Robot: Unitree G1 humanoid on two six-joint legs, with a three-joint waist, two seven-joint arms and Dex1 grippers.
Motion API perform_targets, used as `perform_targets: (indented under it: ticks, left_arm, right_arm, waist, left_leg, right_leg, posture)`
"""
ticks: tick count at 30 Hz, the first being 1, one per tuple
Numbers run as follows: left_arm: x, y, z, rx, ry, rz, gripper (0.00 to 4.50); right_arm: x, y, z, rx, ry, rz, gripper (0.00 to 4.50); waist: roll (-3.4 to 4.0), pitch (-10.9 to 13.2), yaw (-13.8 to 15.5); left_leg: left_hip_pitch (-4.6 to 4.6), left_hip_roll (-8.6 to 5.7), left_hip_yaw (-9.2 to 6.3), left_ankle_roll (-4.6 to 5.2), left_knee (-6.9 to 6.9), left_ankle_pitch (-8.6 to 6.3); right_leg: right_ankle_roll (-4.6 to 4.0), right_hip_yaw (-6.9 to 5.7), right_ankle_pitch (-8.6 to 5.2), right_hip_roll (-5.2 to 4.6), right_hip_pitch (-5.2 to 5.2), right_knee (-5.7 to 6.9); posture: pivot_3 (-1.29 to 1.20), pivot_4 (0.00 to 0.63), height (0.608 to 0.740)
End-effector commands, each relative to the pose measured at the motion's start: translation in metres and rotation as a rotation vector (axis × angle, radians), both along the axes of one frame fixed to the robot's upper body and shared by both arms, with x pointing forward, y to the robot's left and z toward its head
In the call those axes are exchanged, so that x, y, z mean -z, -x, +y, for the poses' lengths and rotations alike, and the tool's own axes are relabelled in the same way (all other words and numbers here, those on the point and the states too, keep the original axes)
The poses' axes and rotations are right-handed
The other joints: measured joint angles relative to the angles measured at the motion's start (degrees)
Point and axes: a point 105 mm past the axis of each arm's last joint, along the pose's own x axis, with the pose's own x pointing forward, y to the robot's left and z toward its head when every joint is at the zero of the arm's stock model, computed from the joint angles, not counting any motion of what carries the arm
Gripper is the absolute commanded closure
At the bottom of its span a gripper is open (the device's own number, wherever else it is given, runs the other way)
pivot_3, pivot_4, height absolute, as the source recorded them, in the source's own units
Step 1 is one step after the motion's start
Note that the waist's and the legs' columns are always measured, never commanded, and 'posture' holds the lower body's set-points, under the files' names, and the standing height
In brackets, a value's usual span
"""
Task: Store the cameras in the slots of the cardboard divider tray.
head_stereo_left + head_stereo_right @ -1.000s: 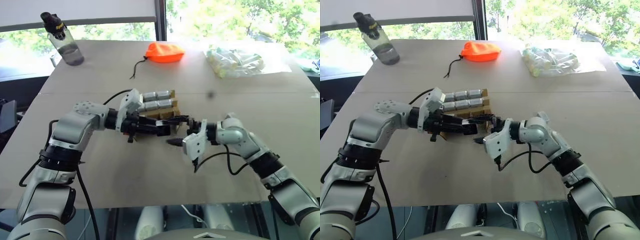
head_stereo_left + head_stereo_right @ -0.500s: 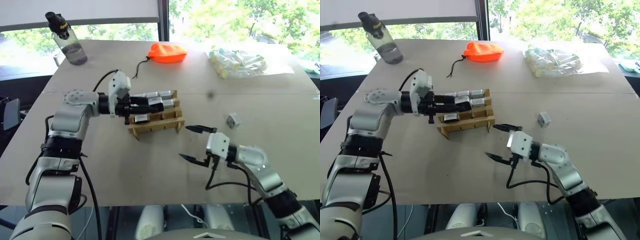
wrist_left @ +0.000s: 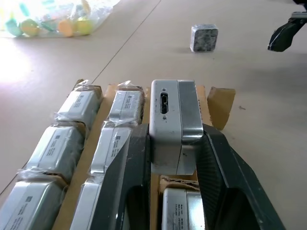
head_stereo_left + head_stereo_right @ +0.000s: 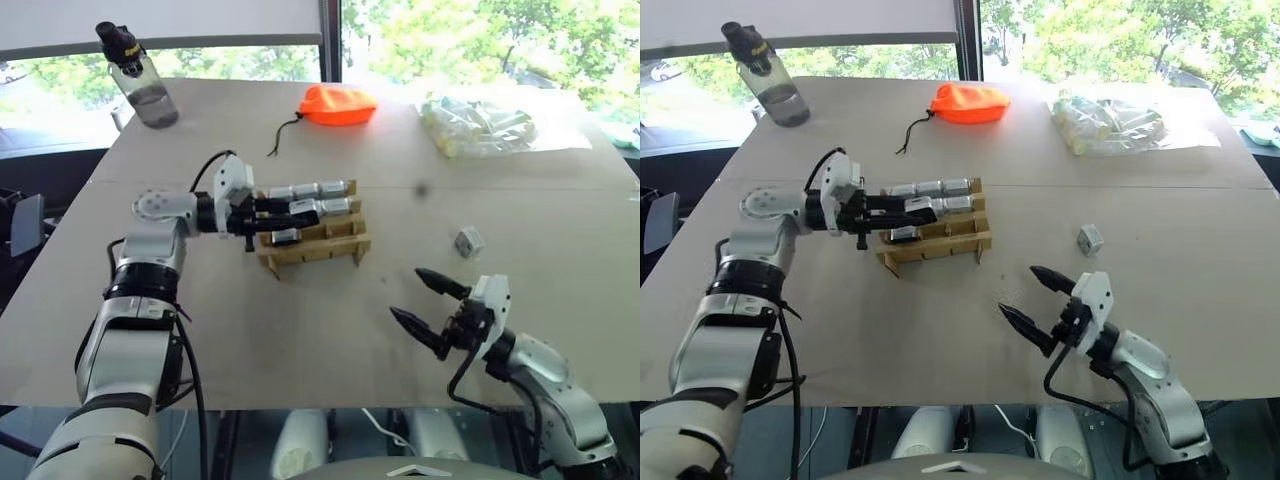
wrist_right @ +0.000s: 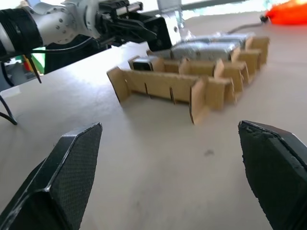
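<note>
The cardboard divider tray (image 4: 315,252) sits mid-table with several wrapped cameras (image 4: 318,189) in its back rows. My left gripper (image 3: 175,138) hovers over the tray and is shut on a silver-grey camera (image 3: 172,115), held just above a slot in the row next to the filled ones. One loose camera (image 4: 467,241) lies on the table to the right of the tray. My right gripper (image 4: 406,292) is open and empty. It hangs near the table's front right, well clear of the tray and of the loose camera.
A water bottle (image 4: 140,82) stands at the back left. An orange drawstring pouch (image 4: 338,103) with a black cord lies at the back centre, and a clear plastic bag (image 4: 480,125) of pale items at the back right. Bare tabletop surrounds the tray.
My right gripper has drawn back from the tray to the near right, still open, uncovering the loose camera. My left gripper has carried its camera from the tray's front to over the rows.
</note>
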Motion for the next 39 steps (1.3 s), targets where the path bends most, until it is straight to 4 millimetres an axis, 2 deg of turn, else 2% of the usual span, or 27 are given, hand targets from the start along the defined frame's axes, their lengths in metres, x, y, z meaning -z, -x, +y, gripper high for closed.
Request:
perform_targets:
  ticks: [1, 13, 18, 25, 30, 39]
  left_arm:
    - [-0.014, -0.004, -0.004, 0.021, 0.034, -0.049, 3.76]
    - [-0.003, -0.001, -0.005, 0.076, -0.047, -0.059, 3.76]
    - [-0.001, -0.001, -0.004, 0.078, -0.053, -0.052, 3.76]
    - [0.003, -0.009, -0.003, 0.023, -0.095, -0.065, 3.76]
    - [0.014, -0.013, 0.002, -0.019, -0.189, -0.064, 3.76]
    - [0.019, -0.006, 0.001, 0.027, -0.188, 0.044, 3.76]
  right_arm:
    - [-0.009, 0.007, -0.005, 0.014, -0.013, -0.031, 0.00]
    - [-0.007, 0.016, -0.021, 0.145, 0.055, -0.172, 0.00]
    - [0.001, 0.021, -0.021, 0.127, 0.176, -0.274, 0.00]
    - [0.008, 0.025, -0.017, 0.088, 0.217, -0.302, 0.00]
    - [0.008, 0.024, -0.016, 0.096, 0.209, -0.303, 0.00]
    - [0.009, 0.025, -0.016, 0.094, 0.219, -0.302, 0.00]
  waist:
    - [0.00, 0.0, 0.0]
    - [-0.02, 0.0, 0.0]
    - [-0.02, 0.0, -0.1]
    - [-0.03, 0.0, 0.0]
    - [-0.03, 0.0, 0.0]
    - [-0.04, 0.0, 0.0]
  left_leg:
    - [-0.01, 0.00, 0.00, 0.00, 0.00, 0.00]
    - [0.02, 0.02, -0.02, 0.01, 0.00, -0.01]
    - [0.03, 0.02, -0.02, 0.01, 0.00, 0.00]
    - [0.03, 0.02, -0.02, 0.01, 0.00, 0.00]
    - [0.08, 0.02, 0.00, 0.01, 0.00, 0.00]
    - [0.20, 0.03, 0.01, 0.02, 0.02, 0.00]
  right_leg:
    - [0.00, 0.00, 0.00, 0.00, 0.00, -0.01]
    - [0.01, 0.03, 0.00, 0.04, 0.00, 0.00]
    - [0.01, 0.02, -0.01, 0.04, 0.00, 0.00]
    - [0.01, 0.02, -0.01, 0.05, 0.00, 0.01]
    - [0.01, 0.04, -0.01, 0.05, 0.04, 0.02]
    - [0.00, 0.05, -0.01, 0.05, 0.12, 0.09]
  posture:
    - [0.00, 0.150, 0.726]
    - [0.00, 0.150, 0.726]
    - [0.00, 0.150, 0.726]
    - [0.00, 0.150, 0.726]
    - [0.00, 0.150, 0.726]
    - [0.00, 0.150, 0.726]
